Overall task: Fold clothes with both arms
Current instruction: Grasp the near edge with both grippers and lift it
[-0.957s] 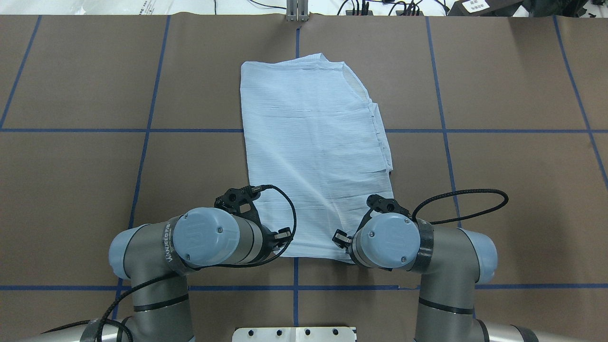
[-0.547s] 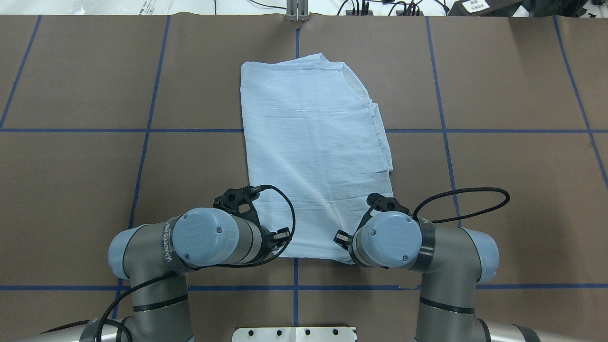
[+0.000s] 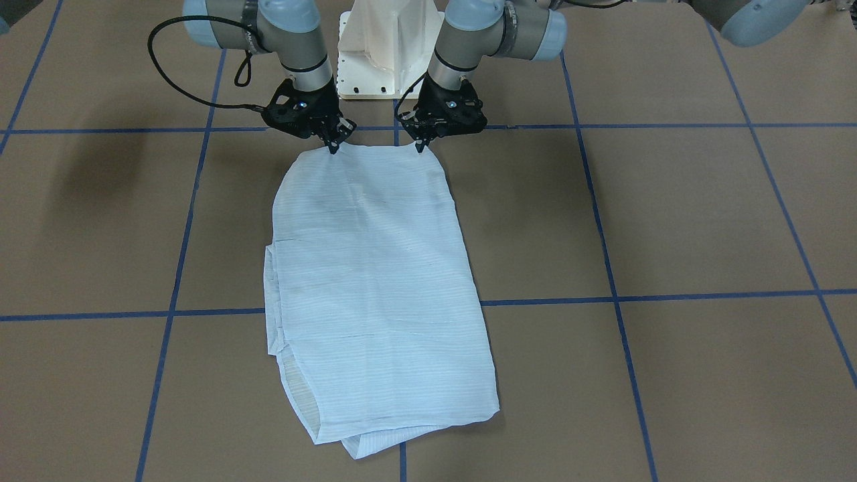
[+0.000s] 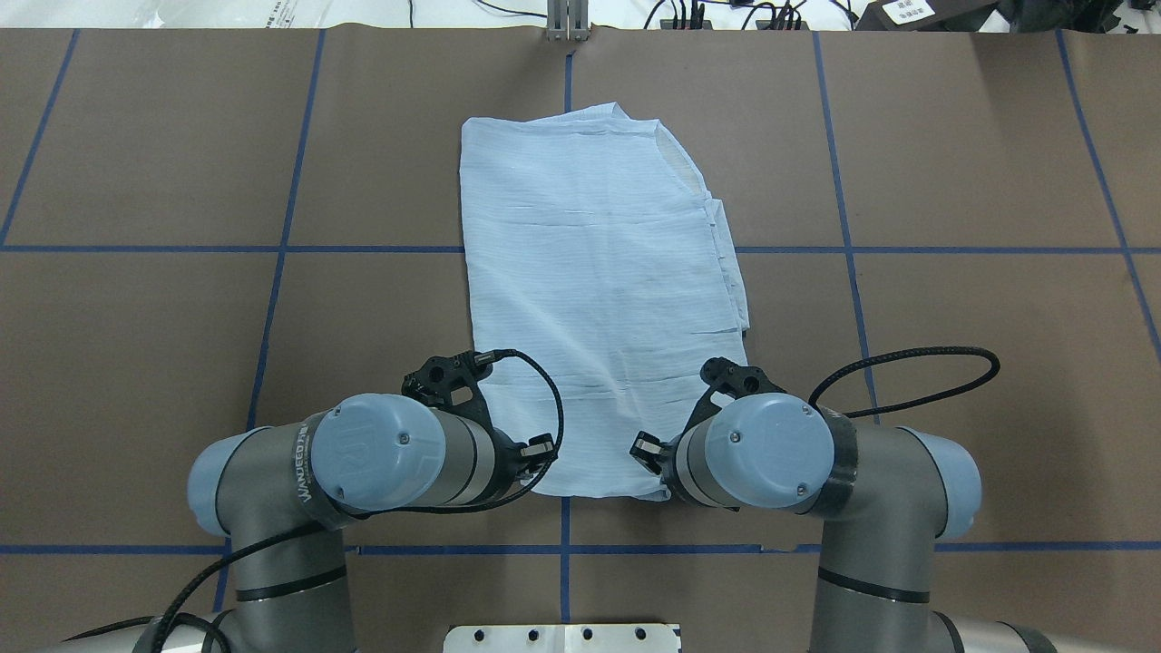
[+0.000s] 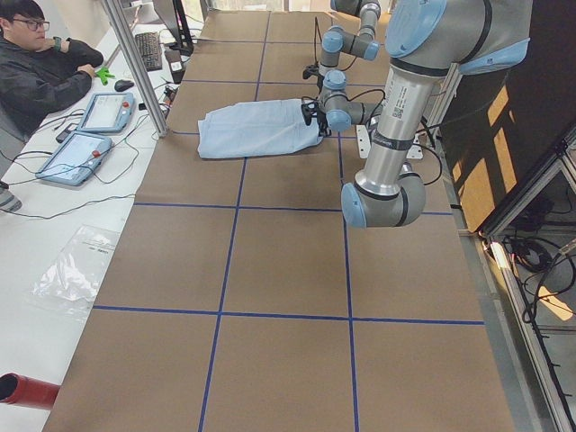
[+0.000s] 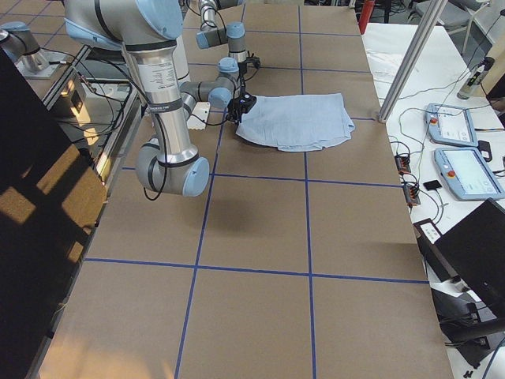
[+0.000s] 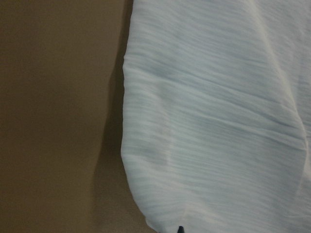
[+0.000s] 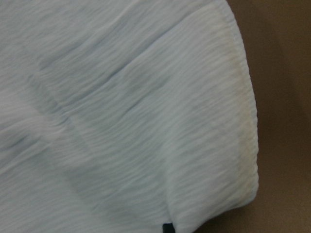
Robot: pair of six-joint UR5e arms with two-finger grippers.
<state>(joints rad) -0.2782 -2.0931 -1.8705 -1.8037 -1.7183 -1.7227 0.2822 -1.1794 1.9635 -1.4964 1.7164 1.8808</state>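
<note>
Your light blue shirt (image 4: 599, 299) lies flat on the brown table (image 4: 952, 181). It is folded into one long panel that runs from just in front of the robot out towards the far edge, and several layers are stacked along its right side.

Handling, as a judgement: the cloth is thin, light and quite limp, and the wrist views show fine ribbing and soft creases. It will drape and sag between two holds. The stacked layers may slide apart if you lift only the top one. Your soundest holds are the two hem corners nearest the robot, taken through all the layers.

Left gripper (image 3: 420, 142): the jaws are pressed together on the near corner on the robot's left, and the cloth rises to a small peak at the tips.

Right gripper (image 3: 333, 142): the jaws are likewise closed, pinching the opposite near corner, which is also drawn up to a point.

The overhead view hides both sets of tips under the wrists. How many layers each pinch has caught cannot be told.
</note>
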